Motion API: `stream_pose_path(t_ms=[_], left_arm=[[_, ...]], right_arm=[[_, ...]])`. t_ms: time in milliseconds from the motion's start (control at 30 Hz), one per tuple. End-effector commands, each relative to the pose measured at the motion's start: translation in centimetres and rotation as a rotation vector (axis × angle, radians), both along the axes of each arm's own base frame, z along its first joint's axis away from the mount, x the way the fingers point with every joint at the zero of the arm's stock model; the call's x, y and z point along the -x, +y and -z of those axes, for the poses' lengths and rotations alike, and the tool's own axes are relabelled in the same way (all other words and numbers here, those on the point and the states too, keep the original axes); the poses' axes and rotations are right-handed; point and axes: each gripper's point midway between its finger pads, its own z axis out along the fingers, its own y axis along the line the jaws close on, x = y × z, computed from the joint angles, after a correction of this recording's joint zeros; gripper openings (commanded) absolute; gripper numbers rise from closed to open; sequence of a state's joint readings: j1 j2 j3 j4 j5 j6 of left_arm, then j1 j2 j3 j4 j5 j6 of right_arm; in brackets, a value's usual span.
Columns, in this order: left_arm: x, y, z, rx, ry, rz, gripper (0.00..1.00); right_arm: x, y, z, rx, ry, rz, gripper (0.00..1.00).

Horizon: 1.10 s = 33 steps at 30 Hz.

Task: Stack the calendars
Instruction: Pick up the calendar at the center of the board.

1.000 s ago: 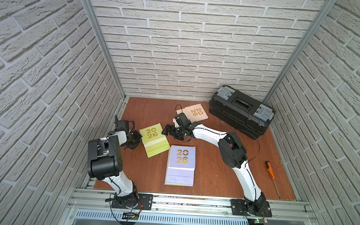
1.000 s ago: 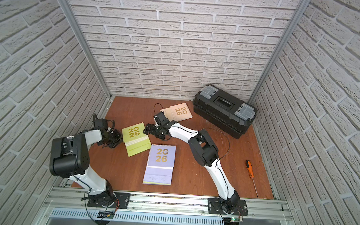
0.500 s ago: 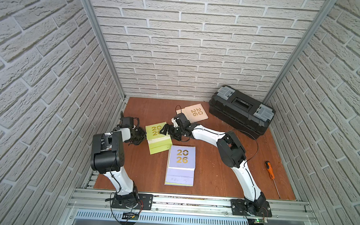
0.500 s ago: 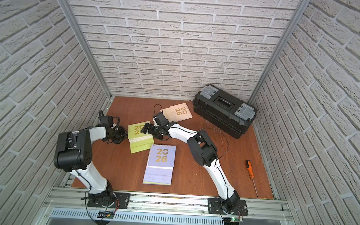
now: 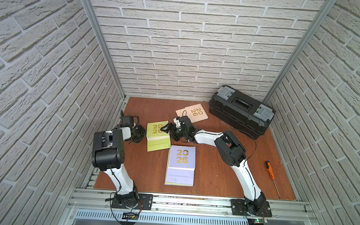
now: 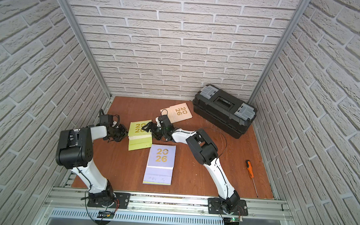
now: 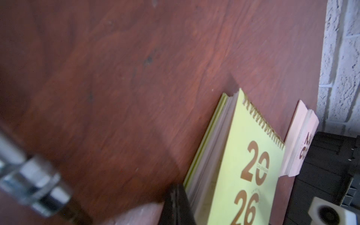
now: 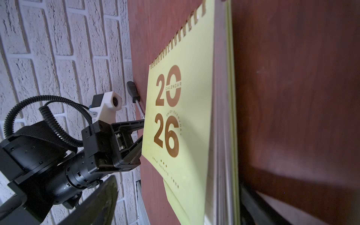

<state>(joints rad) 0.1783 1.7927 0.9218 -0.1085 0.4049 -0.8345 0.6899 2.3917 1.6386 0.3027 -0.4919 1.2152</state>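
Pressing on the left side of the lime green calendars [image 5: 156, 130], the left gripper [image 5: 142, 134], clenched on nothing, has slid that pile away from the surface's [image 5: 142, 170] left edge. The pile's right side now sits between the spread jaws of the right gripper [image 5: 166, 128], which grasps nothing yet. A lift onto another pile looks ready. The lavender calendars [image 5: 182, 159] lie mid-front and the cream calendar [image 5: 193, 113] lies near the back edge.

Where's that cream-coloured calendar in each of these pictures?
Top view: cream calendar at the back, beside the black toolbox.
Top view: cream calendar, same spot.
Left wrist: pale slab just past the lime green calendar.
Right wrist: not in it.
Shared landmark: the lime green calendar, in all four.
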Motion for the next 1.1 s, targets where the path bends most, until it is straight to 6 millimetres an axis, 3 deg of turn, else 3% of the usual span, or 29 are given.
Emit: stream_pose_path(t_ms=[0,300,533,1067], left_arm=[[3.6,-0.5,3.7,0.004,0.162,-0.002,0.0],[3.8,-0.2,3.2,0.0,0.156,-0.003,0.0],[3.8,0.1,2.6,-0.001,0.146,-0.004,0.0],[3.8,0.2,0.9,-0.005,0.117,-0.005,0.0]], right_arm=[[0.1,0.8,-0.9,-0.054,-0.018,-0.004,0.78],[0.0,0.6,-1.0,-0.058,-0.024,0.005,0.49],[-0.4,0.2,-1.4,-0.056,-0.034,0.016,0.35],[-0.7,0.3,-2.9,-0.088,-0.059,0.023,0.13]])
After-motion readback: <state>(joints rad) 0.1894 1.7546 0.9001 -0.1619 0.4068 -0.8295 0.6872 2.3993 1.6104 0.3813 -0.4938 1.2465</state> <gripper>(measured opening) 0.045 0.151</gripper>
